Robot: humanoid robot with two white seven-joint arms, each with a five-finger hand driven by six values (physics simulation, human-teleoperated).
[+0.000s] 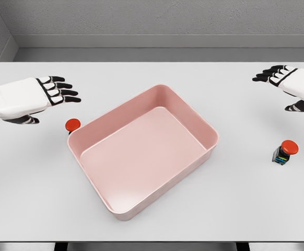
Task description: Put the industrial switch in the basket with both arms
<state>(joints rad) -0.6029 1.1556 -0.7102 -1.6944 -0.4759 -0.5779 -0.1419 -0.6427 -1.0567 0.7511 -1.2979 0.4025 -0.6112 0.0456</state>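
A smooth, rounded-corner pink plastic basket (pixel 141 151) sits empty mid-table (pixel 37 198), a red-capped industrial switch (pixel 284 151) well right of it and another red-capped switch (pixel 72 125) touching its left rim. Both white hands, left (pixel 34 98) and right (pixel 293 83), hover with black-jointed fingers spread, holding nothing.

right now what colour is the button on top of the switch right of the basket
Red, on a dark body with some blue: the switch right of the pink basket, seen in the head view.

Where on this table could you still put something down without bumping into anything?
Bare table lies behind the pink basket, between the left hand and right hand, and along the front left. It is tighter beside each red-topped switch: one against the basket's left corner, one right.
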